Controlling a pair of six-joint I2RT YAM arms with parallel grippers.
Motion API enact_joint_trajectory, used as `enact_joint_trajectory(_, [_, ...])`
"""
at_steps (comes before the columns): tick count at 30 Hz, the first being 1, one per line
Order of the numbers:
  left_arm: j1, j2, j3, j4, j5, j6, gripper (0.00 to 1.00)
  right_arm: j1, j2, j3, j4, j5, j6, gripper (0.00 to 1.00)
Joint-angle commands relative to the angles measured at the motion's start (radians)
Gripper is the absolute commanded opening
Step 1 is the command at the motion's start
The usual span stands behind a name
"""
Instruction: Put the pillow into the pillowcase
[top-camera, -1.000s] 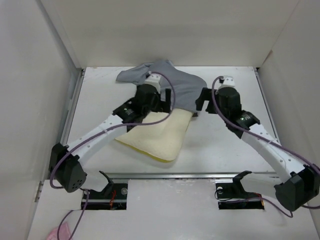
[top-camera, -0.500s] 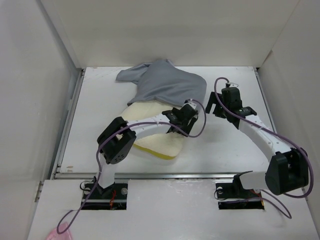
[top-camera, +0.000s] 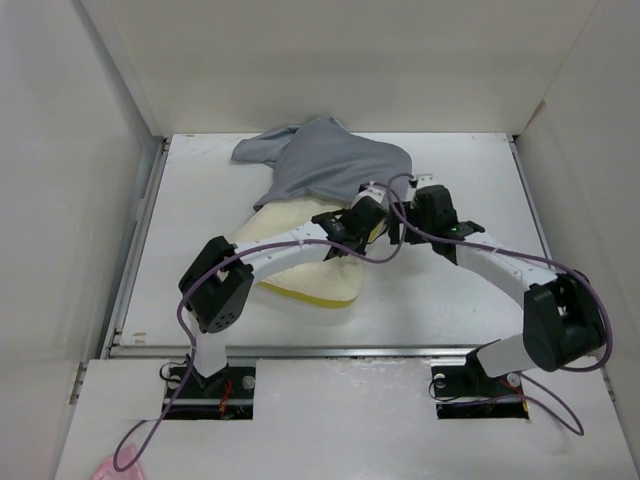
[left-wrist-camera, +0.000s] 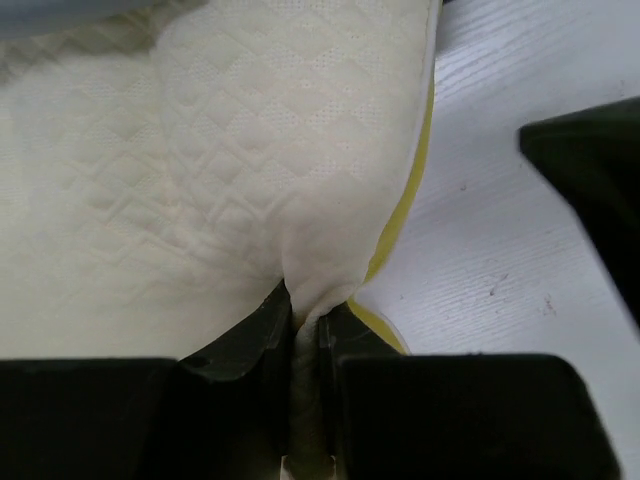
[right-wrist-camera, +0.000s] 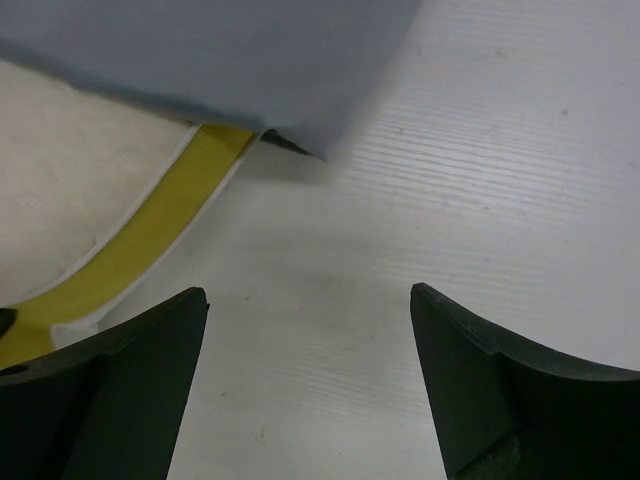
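Left gripper (left-wrist-camera: 305, 322): clamped on a thin pinch of the pillow (left-wrist-camera: 250, 150) edge.
Right gripper (right-wrist-camera: 308, 300): fingers apart, empty, just short of the pillowcase (right-wrist-camera: 200, 60) corner.
Pillowcase: draped over the pillow's far end.
Risk: the pinch may slip, and the unheld case may bunch.

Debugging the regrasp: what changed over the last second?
The left gripper swung right across the pillow and pinched its yellow-trimmed right edge. The right gripper moved down toward the pillowcase corner and is open. Pillow and pillowcase stayed roughly where they were.
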Motion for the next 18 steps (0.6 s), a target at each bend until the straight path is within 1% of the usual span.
enact_joint_trajectory(1, [0.017, -0.080, 0.024, 0.029, -0.016, 0.014, 0.00, 0.043, 0.063, 0.046, 0.094, 0.065, -0.061, 0.87])
enact_joint_trajectory(5, [0.017, -0.089, 0.036, 0.006, -0.025, 0.014, 0.00, 0.052, 0.185, 0.153, 0.094, 0.152, 0.017, 0.87])
enact_joint_trajectory(8, [0.017, -0.109, 0.015, 0.006, -0.025, 0.023, 0.00, 0.052, 0.281, 0.241, 0.112, 0.229, 0.094, 0.80])
enact_joint_trajectory(10, [0.027, -0.109, -0.007, 0.024, -0.025, 0.033, 0.00, 0.052, 0.350, 0.309, 0.112, 0.288, 0.105, 0.74])
enact_joint_trajectory(11, [0.027, -0.109, -0.007, 0.024, -0.025, 0.033, 0.00, 0.052, 0.370, 0.336, 0.112, 0.313, 0.122, 0.69])
enact_joint_trajectory(12, [0.027, -0.118, -0.007, 0.024, -0.016, 0.033, 0.00, 0.052, 0.387, 0.357, 0.112, 0.328, 0.122, 0.60])
enact_joint_trajectory(13, [0.037, -0.118, -0.007, 0.015, -0.016, 0.033, 0.00, 0.052, 0.401, 0.394, 0.112, 0.345, 0.122, 0.43])
enact_joint_trajectory(14, [0.037, -0.118, -0.007, 0.015, -0.028, 0.033, 0.00, 0.052, 0.422, 0.406, 0.112, 0.345, 0.122, 0.29])
enact_joint_trajectory(15, [0.050, -0.127, 0.004, 0.015, -0.028, 0.033, 0.00, 0.052, 0.423, 0.417, 0.103, 0.345, 0.122, 0.08])
enact_joint_trajectory(16, [0.050, -0.127, 0.022, 0.015, -0.028, 0.024, 0.00, 0.052, 0.423, 0.417, 0.089, 0.318, 0.122, 0.00])
enact_joint_trajectory(18, [0.073, -0.127, 0.056, 0.015, -0.039, 0.013, 0.00, 0.075, 0.339, 0.385, 0.074, 0.263, 0.071, 0.00])
